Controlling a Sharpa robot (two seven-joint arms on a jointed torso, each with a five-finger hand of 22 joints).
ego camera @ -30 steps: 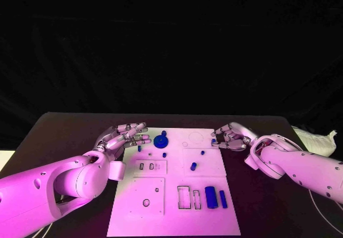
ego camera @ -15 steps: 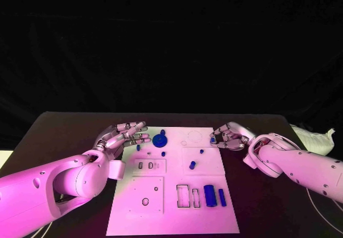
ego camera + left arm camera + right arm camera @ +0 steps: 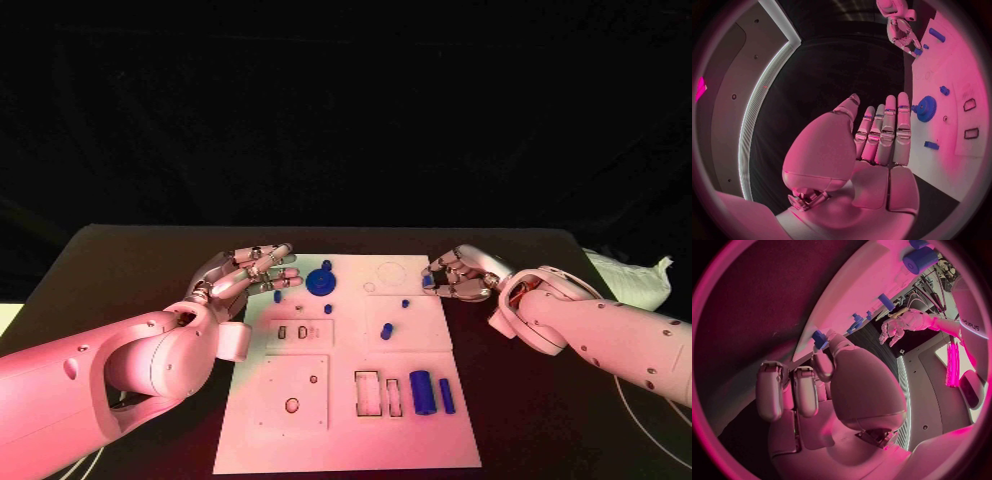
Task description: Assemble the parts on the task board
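While its fingers [image 3: 271, 262] lie spread and hold nothing, the left hand [image 3: 245, 272] hovers at the far left edge of the flat white task board [image 3: 346, 420], near the round blue gear part [image 3: 320, 282]. The right hand [image 3: 464, 274], at the board's far right edge, reaches around a small blue peg part [image 3: 428, 280] with curled fingers (the peg touches the board's rim). A blue cylinder part [image 3: 421, 392] lies near the board's right edge, on the white board itself.

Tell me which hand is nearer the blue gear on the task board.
Left. The left hand hovers just beside the blue gear, at the task board's left edge; the right hand is across the board at its right edge.
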